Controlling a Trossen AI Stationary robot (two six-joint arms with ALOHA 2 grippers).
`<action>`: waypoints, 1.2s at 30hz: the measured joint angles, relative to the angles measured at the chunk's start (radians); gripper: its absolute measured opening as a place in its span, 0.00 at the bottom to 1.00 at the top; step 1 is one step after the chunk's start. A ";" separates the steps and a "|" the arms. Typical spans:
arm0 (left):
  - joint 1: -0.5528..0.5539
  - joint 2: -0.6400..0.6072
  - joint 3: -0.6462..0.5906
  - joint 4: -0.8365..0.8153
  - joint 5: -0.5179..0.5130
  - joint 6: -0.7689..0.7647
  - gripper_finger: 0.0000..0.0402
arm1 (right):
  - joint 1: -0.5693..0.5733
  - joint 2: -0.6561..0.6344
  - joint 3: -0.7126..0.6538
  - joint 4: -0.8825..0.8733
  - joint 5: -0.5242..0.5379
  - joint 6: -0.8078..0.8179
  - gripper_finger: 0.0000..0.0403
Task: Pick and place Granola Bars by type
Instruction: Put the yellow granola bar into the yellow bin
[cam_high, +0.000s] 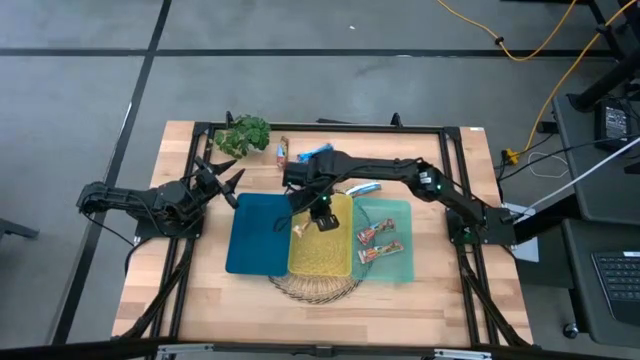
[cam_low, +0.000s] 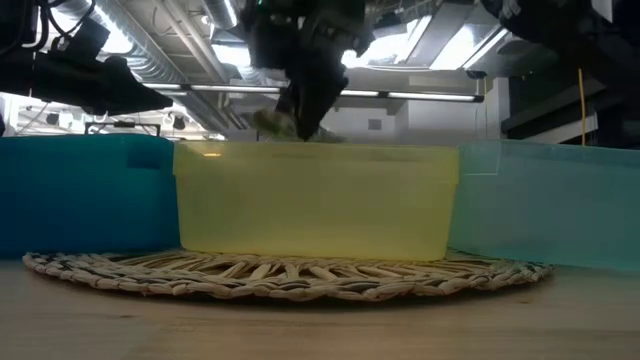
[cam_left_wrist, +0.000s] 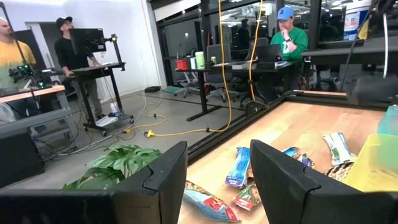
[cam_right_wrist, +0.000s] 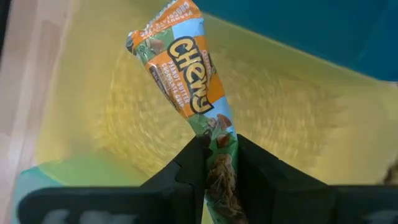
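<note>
Granola bar (cam_right_wrist: 189, 87) | pinched by right tool (cam_right_wrist: 219, 163) | above yellow bin (cam_right_wrist: 298, 124)

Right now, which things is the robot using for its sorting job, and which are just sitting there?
For the job:
- orange Chewy bar, held by the right gripper
- yellow bin, blue bin, pale green bin
- two bars in the pale green bin
- loose bars on the table

Just there:
- leafy plant
- woven mat
- people at desks

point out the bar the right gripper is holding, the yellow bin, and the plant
Chewy granola bar (cam_right_wrist: 186, 81), right wrist view, printed wrapper middle.
Yellow bin (cam_low: 315, 205), low view, front wall.
Green plant (cam_high: 245, 134), high view, leaves.
</note>
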 joint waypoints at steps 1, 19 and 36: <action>0.000 0.000 0.000 0.000 0.000 0.000 0.42 | 0.000 0.011 0.000 0.000 0.000 -0.001 0.20; 0.000 0.000 0.000 0.000 0.000 0.000 0.42 | -0.019 0.108 0.000 -0.024 0.054 0.067 0.20; 0.000 0.000 0.000 0.000 0.000 0.000 0.42 | -0.032 0.116 -0.160 0.038 0.054 0.147 0.20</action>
